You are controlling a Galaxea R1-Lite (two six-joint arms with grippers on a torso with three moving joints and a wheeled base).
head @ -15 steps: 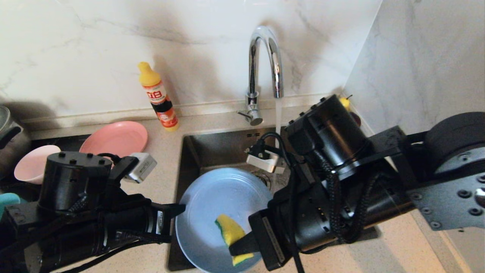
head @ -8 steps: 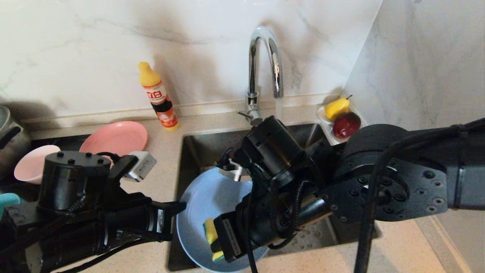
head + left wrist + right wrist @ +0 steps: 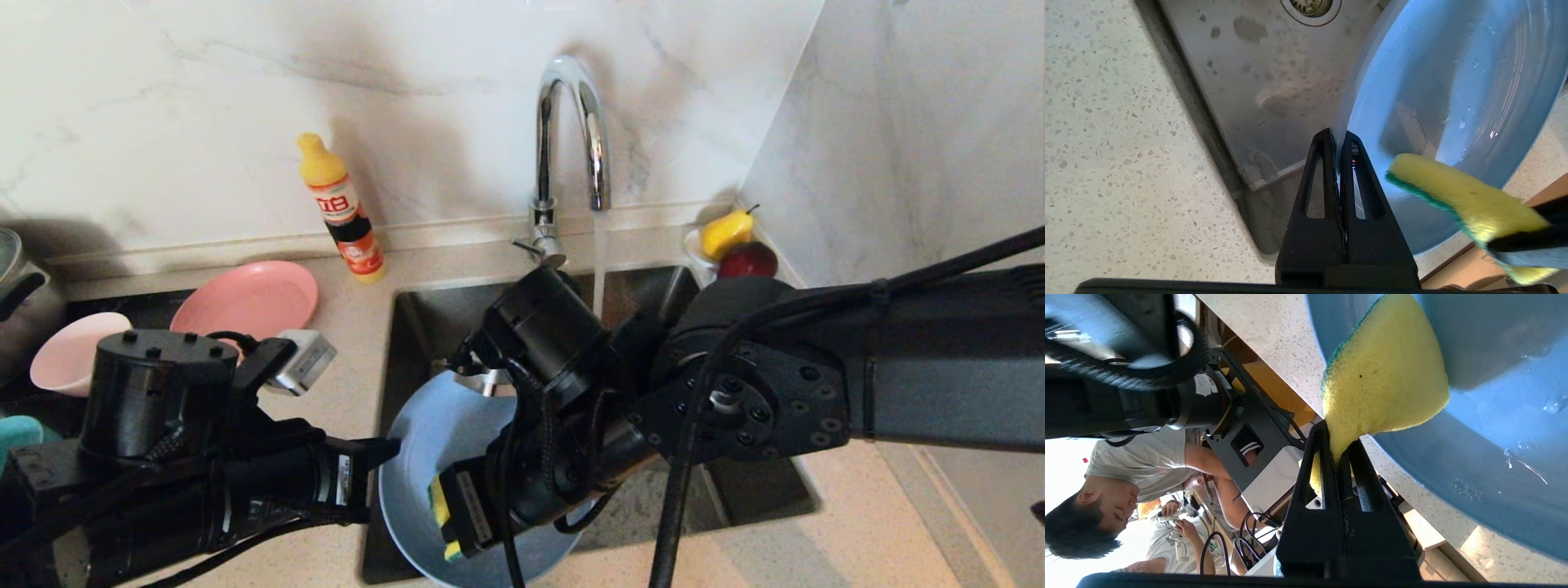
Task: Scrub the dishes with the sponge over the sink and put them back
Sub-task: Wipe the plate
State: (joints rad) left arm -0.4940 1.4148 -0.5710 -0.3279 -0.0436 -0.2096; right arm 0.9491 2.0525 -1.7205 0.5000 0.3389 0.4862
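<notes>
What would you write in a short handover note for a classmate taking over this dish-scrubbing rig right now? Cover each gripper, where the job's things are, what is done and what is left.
Left gripper: jaws shut on the rim of the light blue plate, holding it tilted over the sink.
Right gripper: jaws shut on the sponge, pressed against the plate's face near its lower edge.
Tap is running into the sink.
Salmon-pink plate and pale pink bowl sit on the counter to the left; a teal bowl edge shows at far left.
Done: blue plate picked up, scrubbing under way.
Left: finish scrubbing it, put it back, then the other dishes.
</notes>
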